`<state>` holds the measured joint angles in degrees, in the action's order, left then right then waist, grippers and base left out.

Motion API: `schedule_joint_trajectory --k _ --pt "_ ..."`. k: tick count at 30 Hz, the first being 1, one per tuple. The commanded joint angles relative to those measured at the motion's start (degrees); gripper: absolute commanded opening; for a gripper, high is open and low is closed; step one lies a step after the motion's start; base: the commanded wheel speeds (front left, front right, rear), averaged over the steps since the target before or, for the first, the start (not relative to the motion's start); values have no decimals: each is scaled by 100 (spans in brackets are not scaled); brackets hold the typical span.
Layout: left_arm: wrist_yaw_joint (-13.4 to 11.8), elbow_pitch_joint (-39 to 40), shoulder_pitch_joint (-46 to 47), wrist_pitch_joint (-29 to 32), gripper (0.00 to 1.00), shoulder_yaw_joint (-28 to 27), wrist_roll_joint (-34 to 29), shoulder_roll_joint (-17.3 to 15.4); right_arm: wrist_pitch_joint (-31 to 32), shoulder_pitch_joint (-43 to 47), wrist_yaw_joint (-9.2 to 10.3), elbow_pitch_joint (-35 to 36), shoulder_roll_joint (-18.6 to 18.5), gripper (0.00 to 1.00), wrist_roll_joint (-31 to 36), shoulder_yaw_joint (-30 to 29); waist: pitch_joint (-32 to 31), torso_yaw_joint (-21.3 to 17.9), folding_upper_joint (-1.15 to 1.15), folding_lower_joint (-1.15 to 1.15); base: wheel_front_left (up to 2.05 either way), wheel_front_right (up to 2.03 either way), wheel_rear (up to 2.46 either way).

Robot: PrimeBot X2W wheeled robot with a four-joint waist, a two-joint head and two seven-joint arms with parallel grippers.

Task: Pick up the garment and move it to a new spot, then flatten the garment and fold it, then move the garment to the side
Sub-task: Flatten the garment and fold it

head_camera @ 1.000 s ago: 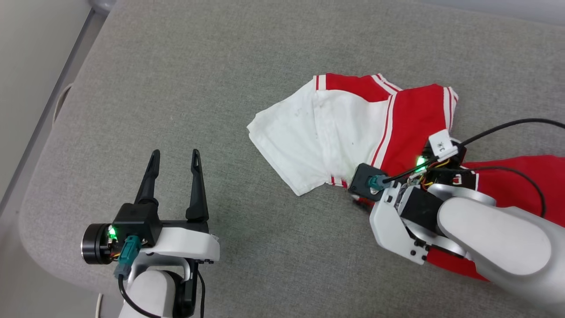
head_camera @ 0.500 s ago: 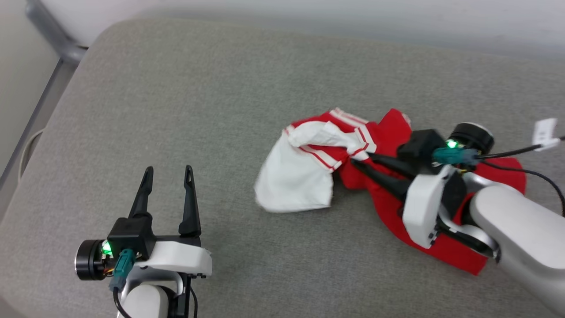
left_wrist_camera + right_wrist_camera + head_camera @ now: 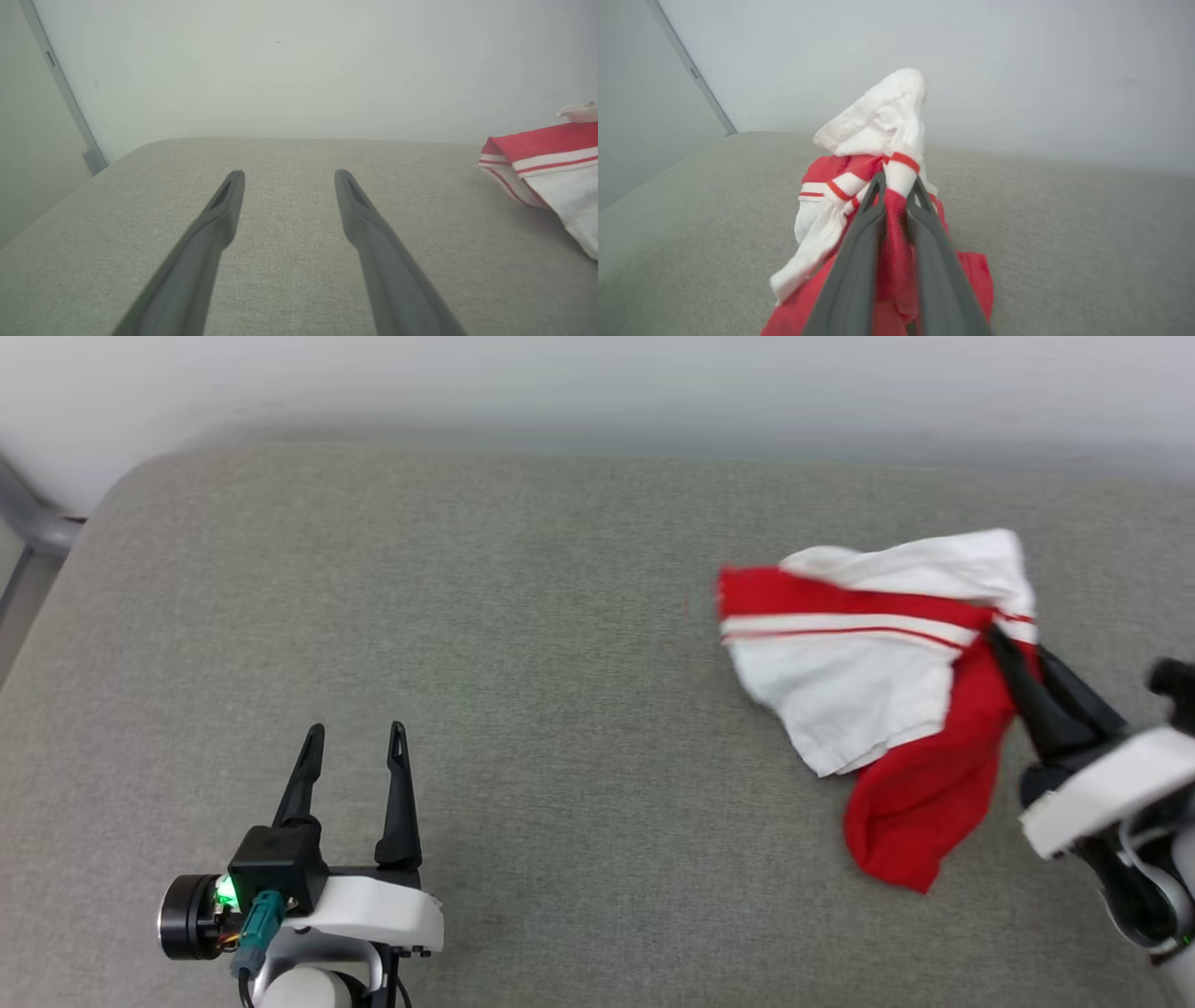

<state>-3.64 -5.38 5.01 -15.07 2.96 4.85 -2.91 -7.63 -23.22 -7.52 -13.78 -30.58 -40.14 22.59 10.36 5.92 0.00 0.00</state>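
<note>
Clamping a bunched fold of the red soft-fabric T-shirt with white short sleeves and striped trim (image 3: 878, 709) between the long dark fingers of the right gripper (image 3: 1013, 649), holding it over the right side of the grey woven cushion (image 3: 560, 709). Hovering low at the near left with the left gripper (image 3: 357, 733), fingers spread and empty, well apart from the T-shirt.

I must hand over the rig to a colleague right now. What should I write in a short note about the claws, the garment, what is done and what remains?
Right claw: shut on the garment, pinching red fabric beside a striped sleeve seam.
Left claw: open, holding nothing, above the grey padded surface, well apart from the garment.
Garment: bunched, hanging from the right claw over the right part of the surface; not flat, not folded.
Done: the pick-up.
Left: set it down at the new spot, flatten it, fold it, move it to the side.
</note>
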Motion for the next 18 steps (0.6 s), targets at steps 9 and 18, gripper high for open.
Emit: schedule_joint_trajectory --k 9,18 --pt "43 -35 -61 -15 100 96 14 4 -441 1269 5 -846 847 0 293 -2485 -89 -299 0 0 0 0 0" --pt "67 -52 -86 -15 100 127 26 3 -615 1720 5 -1944 1527 0 424 -4412 -96 -380 0 0 0 0 0"
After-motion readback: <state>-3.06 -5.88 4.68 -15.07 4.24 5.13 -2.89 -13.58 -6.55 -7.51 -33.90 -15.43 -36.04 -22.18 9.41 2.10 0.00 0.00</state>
